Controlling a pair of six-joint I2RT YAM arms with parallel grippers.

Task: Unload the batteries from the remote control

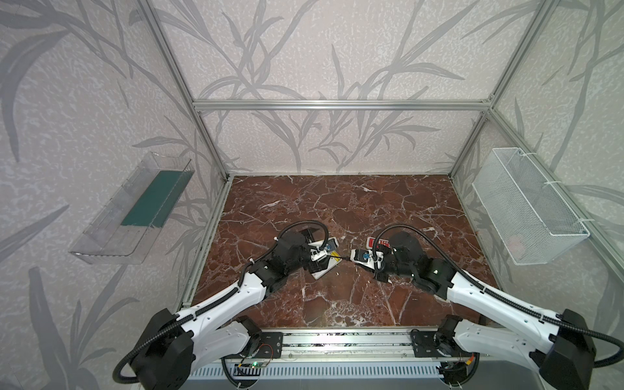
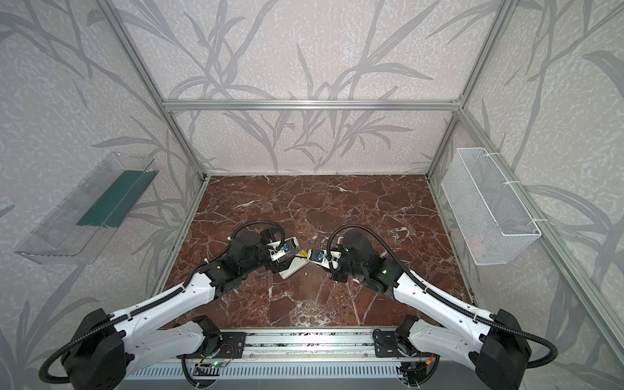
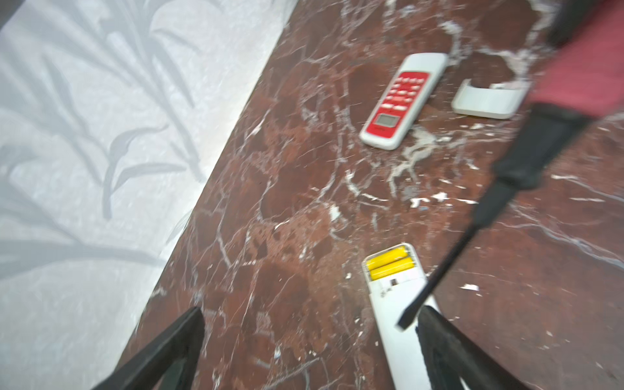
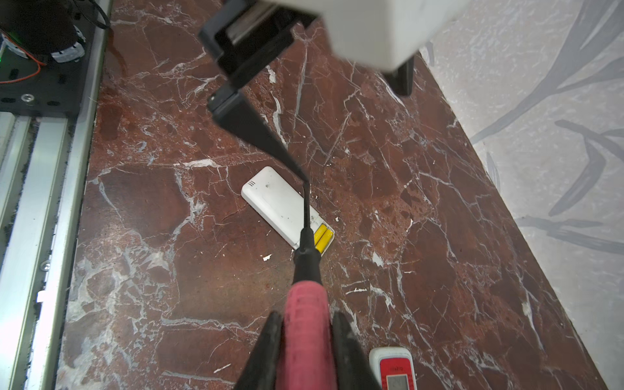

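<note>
A white remote control [image 3: 398, 314] lies face down on the marble, its compartment open on two yellow batteries [image 3: 391, 263] lying side by side. In the right wrist view the same remote [image 4: 277, 202] and batteries [image 4: 322, 239] show. My left gripper [image 3: 310, 324] is open, with one finger over the remote's edge and nothing between the fingers. My right gripper [image 4: 305, 320] is shut on the pink-red handle of a screwdriver [image 4: 305, 270]. Its dark tip hangs over the remote's back, close to the left gripper's finger. In a top view both grippers meet over the remote [image 1: 326, 270].
A red-faced white remote [image 3: 401, 101] and a loose white cover [image 3: 486, 101] lie to the right. A wire basket [image 1: 526, 206] hangs on the right wall and a clear shelf [image 1: 135, 206] on the left. A metal rail [image 1: 337, 347] runs along the front edge.
</note>
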